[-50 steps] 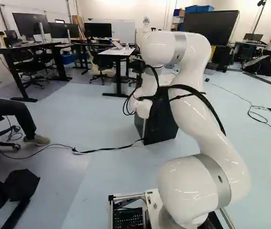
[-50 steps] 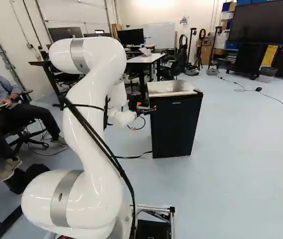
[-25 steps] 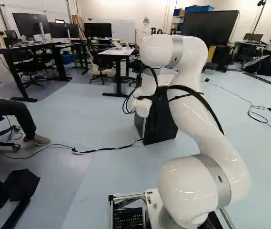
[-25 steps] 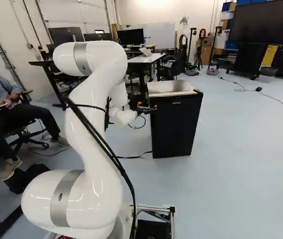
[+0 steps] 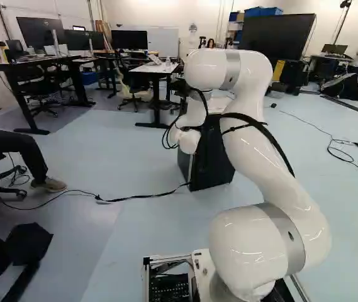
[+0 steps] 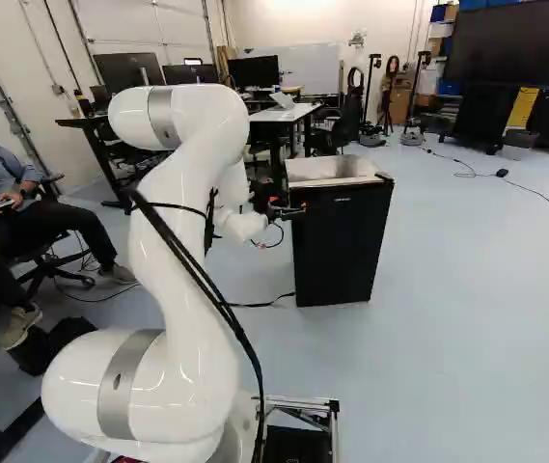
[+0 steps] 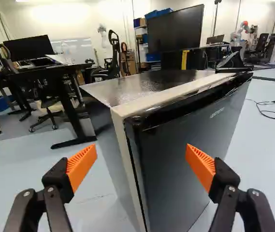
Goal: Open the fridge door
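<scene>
The small black fridge (image 6: 340, 246) stands on the floor ahead of the arm, and its door (image 7: 185, 150) looks closed against the pale frame. In the right base view my gripper (image 6: 288, 209) is at the fridge's upper corner, beside the top of the door. Seen from the wrist, the gripper (image 7: 141, 165) is open, its orange pads (image 7: 82, 166) wide apart. The corner where door and side wall meet lies ahead, between the fingers' lines. Whether a finger touches the door, I cannot tell. In the left base view the arm hides part of the fridge (image 5: 213, 167) and the fingers.
A desk (image 7: 45, 70) with a monitor stands beyond the fridge. A black cable (image 5: 134, 198) runs over the floor to the fridge's foot. Office chairs (image 5: 40, 88) are further back. Another robot (image 7: 241, 34) stands far off behind the fridge.
The arm's upper bend has sunk a little, and the gripper has shifted slightly to the right in the right base view. The base and the fridge have stayed put.
</scene>
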